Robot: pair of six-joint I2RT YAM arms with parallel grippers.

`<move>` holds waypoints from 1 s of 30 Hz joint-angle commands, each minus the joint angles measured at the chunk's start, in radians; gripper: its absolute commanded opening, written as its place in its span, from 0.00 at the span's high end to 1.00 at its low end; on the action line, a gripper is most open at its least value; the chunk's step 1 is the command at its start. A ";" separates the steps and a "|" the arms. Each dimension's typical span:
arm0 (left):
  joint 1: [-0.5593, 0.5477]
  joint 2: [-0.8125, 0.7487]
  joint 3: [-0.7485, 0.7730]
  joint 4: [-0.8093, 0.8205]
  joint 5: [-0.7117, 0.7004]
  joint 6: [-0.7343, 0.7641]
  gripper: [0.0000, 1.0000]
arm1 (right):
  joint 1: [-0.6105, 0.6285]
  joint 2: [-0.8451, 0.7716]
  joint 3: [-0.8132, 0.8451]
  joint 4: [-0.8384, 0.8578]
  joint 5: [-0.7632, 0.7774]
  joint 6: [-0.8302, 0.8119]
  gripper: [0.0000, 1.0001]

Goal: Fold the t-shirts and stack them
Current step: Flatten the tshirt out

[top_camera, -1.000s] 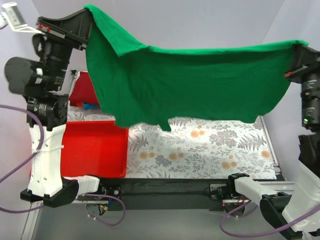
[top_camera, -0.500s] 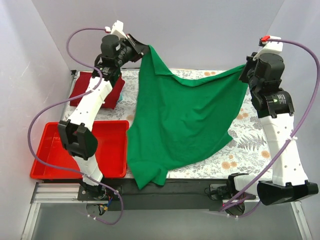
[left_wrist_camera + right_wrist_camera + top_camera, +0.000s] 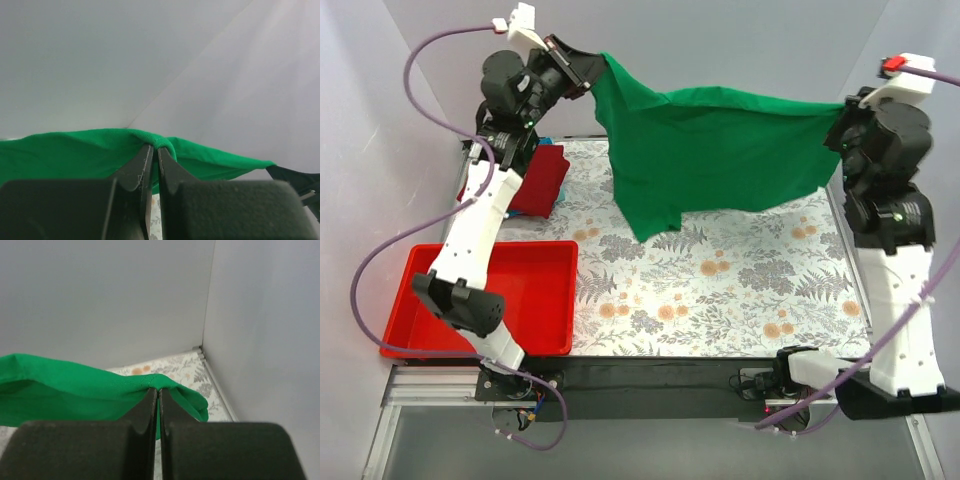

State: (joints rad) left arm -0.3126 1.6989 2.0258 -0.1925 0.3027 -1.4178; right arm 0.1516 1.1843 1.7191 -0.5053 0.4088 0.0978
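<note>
Top external shows the green t-shirt [image 3: 720, 150] hanging in the air above the far half of the table [image 3: 720, 300]. It is stretched between the left gripper [image 3: 590, 70] at the far left and the right gripper [image 3: 842, 108] at the far right. Its lowest corner droops toward the flowered tabletop, and I cannot tell whether it touches.

This looks like the spreading step, with the shirt lifted and pulled wide before any fold is made. The next move probably calls for raising and then lowering both arms together, with even tension, so the cloth lands flat on the table.

Only this view shows the dark red t-shirt [image 3: 542, 180] lying at the far left, partly behind the left arm, and the red tray [image 3: 535, 300] at the near left. The wrist views add what it cannot: each pair of jaws is pinched tight on a bunched green edge, with the fingers almost meeting.
</note>
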 commanded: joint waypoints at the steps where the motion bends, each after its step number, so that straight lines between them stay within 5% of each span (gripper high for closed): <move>1: 0.000 -0.191 -0.048 0.070 -0.026 0.034 1.00 | -0.003 -0.121 0.108 0.088 0.071 -0.036 0.99; 10: 0.000 -0.502 -0.168 0.082 -0.103 0.108 1.00 | -0.003 -0.268 0.172 0.154 0.113 -0.069 0.99; 20: 0.000 -0.535 -0.125 0.065 -0.070 0.079 1.00 | -0.003 -0.316 0.209 0.202 0.150 -0.095 0.99; 26: 0.000 -0.377 -0.275 0.100 -0.022 0.066 1.00 | -0.003 -0.286 -0.152 0.220 0.235 -0.049 0.99; 30: -0.002 -0.017 -0.333 0.122 0.041 0.043 1.00 | -0.050 -0.156 -0.499 0.402 0.239 -0.061 0.99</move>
State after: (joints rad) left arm -0.3138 1.3983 1.7275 -0.0555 0.2890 -1.3624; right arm 0.1509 0.8978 1.4574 -0.2737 0.6197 0.0360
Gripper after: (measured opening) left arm 0.039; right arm 0.021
